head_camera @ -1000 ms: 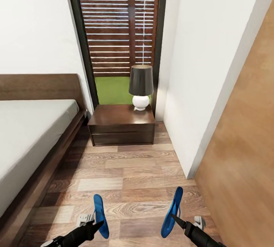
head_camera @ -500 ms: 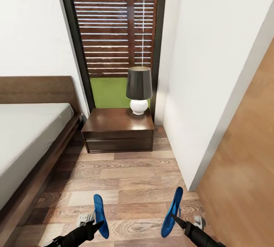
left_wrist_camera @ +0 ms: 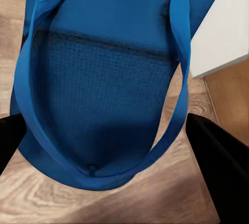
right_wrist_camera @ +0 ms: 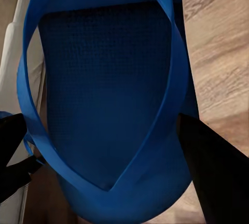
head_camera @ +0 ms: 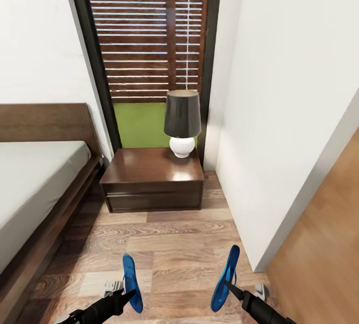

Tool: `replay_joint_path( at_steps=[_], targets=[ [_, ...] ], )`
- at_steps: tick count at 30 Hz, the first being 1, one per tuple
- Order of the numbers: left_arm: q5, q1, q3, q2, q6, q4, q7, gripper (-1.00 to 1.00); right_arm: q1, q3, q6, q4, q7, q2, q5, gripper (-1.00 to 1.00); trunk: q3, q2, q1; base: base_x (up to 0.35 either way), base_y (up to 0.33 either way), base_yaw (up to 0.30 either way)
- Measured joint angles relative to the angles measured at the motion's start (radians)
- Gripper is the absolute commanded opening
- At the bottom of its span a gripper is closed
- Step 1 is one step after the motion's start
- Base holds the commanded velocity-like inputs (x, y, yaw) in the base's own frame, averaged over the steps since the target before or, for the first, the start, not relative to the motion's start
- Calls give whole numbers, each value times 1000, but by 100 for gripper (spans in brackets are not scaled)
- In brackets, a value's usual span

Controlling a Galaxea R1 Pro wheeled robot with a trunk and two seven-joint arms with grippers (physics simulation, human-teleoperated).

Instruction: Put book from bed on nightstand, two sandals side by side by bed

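Left gripper [head_camera: 125, 294] sits at about 7 o'clock in my head view, its black fingers clamped on the toe end of one sandal [head_camera: 131, 282]; right gripper [head_camera: 228, 286] sits at about 5 o'clock, clamped the same way on the other sandal [head_camera: 225, 279]. Both are held above the wood plank floor [head_camera: 174, 244], well apart from each other.

Look of the pair: thin, flat, bright blue flip-flops. From the left wrist camera I see the left sandal [left_wrist_camera: 104, 79] close up, with a finely dimpled footbed and a smooth blue V-strap arching over it, dark finger shapes on either side. The right wrist camera gives the same on the right sandal [right_wrist_camera: 104, 94]: textured sole, strap converging to a point, black fingers [right_wrist_camera: 212, 172] flanking it.

Orientation: each sandal's long axis runs roughly 6 to 12 o'clock in the head view, free end pointing away from me toward the nightstand [head_camera: 153, 179]. The left one leans slightly toward 11 o'clock, the right one toward 1 o'clock. The right one appears turned more on edge; the left shows more of its face.

Surroundings: the bed [head_camera: 35, 189], dark frame and off-white mattress, lies at 9 o'clock. The nightstand stands at 12 o'clock just beside the bed's head, carrying a lamp [head_camera: 182, 123] with a dark shade and white base. Behind it is the black-framed window [head_camera: 149, 54].
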Motion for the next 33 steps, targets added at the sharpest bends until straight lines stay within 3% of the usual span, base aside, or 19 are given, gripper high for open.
replay_joint_path(
  at_steps=[14, 24, 33],
  targets=[
    [0, 0, 0, 0, 0, 0, 0, -100, 0, 0, 0, 0, 1, 0, 0, -100, 0, 0, 0, 324, 0, 4],
    [0, 0, 0, 0, 0, 0, 0, -100, 0, 0, 0, 0, 0, 0, 0, -100, 0, 0, 0, 320, 0, 176],
    [1, 0, 0, 0, 0, 0, 0, -100, 0, -2, 0, 0, 0, 0, 0, -100, 0, 0, 1, 39, 0, 211]
  ],
)
